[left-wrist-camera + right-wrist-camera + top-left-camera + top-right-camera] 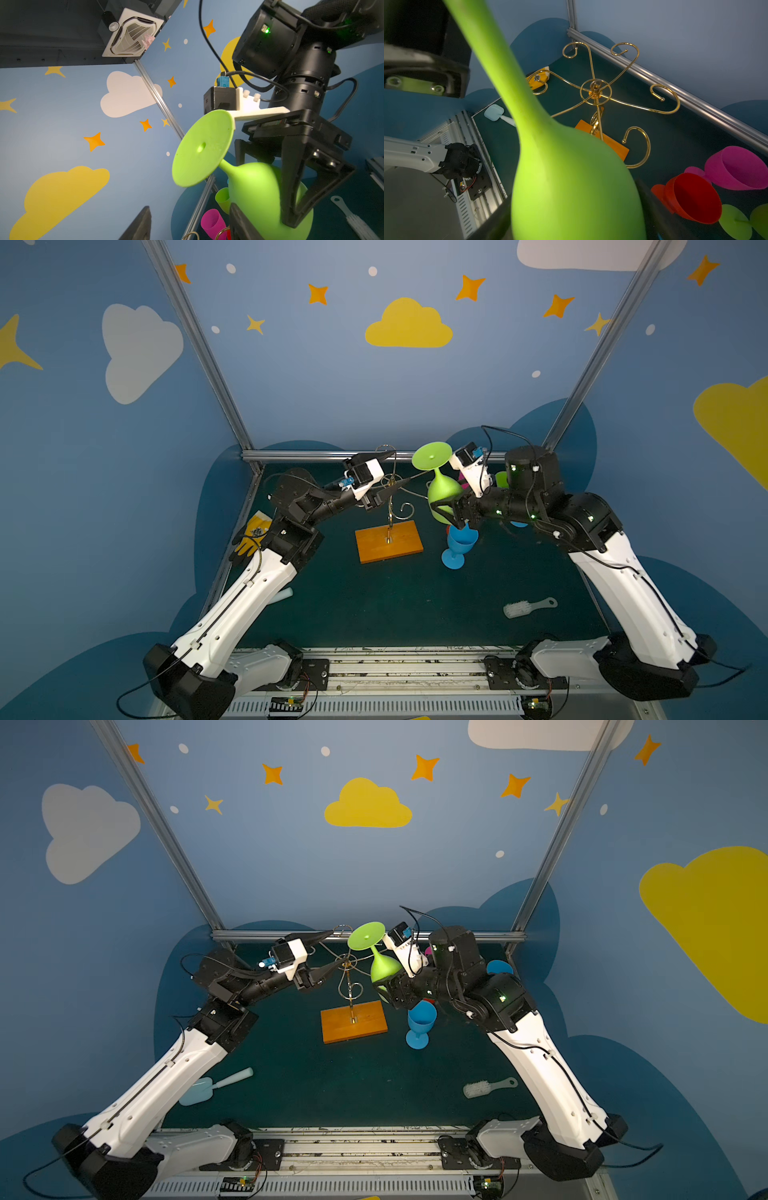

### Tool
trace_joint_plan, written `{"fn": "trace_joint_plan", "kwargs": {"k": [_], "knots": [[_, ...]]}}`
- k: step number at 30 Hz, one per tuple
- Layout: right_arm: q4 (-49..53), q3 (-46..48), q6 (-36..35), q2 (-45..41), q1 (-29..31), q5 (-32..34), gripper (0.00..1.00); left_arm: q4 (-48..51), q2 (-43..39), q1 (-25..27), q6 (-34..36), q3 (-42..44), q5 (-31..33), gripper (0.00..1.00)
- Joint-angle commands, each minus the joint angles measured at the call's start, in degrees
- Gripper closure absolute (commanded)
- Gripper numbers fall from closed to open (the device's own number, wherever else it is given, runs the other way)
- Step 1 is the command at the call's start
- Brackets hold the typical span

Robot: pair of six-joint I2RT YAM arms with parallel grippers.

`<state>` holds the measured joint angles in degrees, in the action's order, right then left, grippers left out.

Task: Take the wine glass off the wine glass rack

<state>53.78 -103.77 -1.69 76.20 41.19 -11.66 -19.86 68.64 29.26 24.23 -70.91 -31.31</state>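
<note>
Beside the wine glass rack (390,506) on the table (374,605), the right jaws clench the bowl of the green wine glass (441,488), held upside down close to a wire arm. The left jaws hang spread by the rack's hub, gripping nothing. Its wide foot could snag a curl and topple the rack.

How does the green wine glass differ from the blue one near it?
The green wine glass is upside down, foot up and tilted; the blue wine glass stands upright on its foot. The green one is in the air, clamped by the right gripper; the blue one rests on the table. Both are opaque stemmed glasses.
</note>
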Motion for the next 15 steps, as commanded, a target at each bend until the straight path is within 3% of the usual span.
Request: {"fn": "trace_joint_plan", "kwargs": {"k": [1,10,15], "knots": [[2.21,-2.56,0.68,1.02,1.46,-0.38,0.71,-0.49,0.86,0.76,6.16,-1.50,-0.76,0.42],[6.04,-4.86,1.88,4.45,3.37,-0.19,0.72,-0.92,1.10,1.38,8.46,-2.55,-0.73,0.49],[5.98,-4.52,2.24,4.74,3.63,-1.24,0.71,0.91,0.90,1.59,8.96,-3.18,-1.04,0.65]]}}
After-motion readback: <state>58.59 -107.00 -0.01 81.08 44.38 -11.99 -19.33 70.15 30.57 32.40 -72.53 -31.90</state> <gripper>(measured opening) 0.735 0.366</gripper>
